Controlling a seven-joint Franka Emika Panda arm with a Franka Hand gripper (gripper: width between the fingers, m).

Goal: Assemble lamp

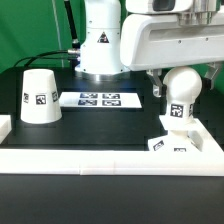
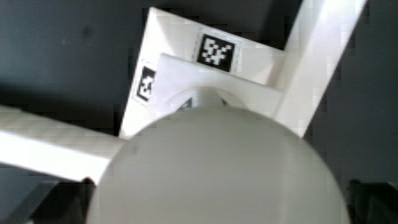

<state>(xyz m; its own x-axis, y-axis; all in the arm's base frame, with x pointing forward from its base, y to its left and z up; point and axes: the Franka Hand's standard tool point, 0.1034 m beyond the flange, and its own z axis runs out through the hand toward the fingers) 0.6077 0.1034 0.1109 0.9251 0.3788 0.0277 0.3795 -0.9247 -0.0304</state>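
The lamp's bulb (image 1: 181,88) stands upright on the flat square base (image 1: 168,146) at the exterior view's right. My gripper (image 1: 182,78) hangs over the bulb's ball top, open, one finger on each side of it. In the wrist view the bulb (image 2: 214,160) fills the lower middle of the picture. The dark fingertips (image 2: 63,205) show only at its edges, and I cannot tell if they touch it. The tagged base (image 2: 214,52) lies beyond the bulb. The cone-shaped shade (image 1: 40,97) stands alone on the black mat at the exterior view's left.
The marker board (image 1: 98,98) lies on the mat between shade and bulb. A raised white border (image 1: 100,160) runs along the front and right sides, with the base in its corner. The robot's white pedestal (image 1: 100,50) stands behind.
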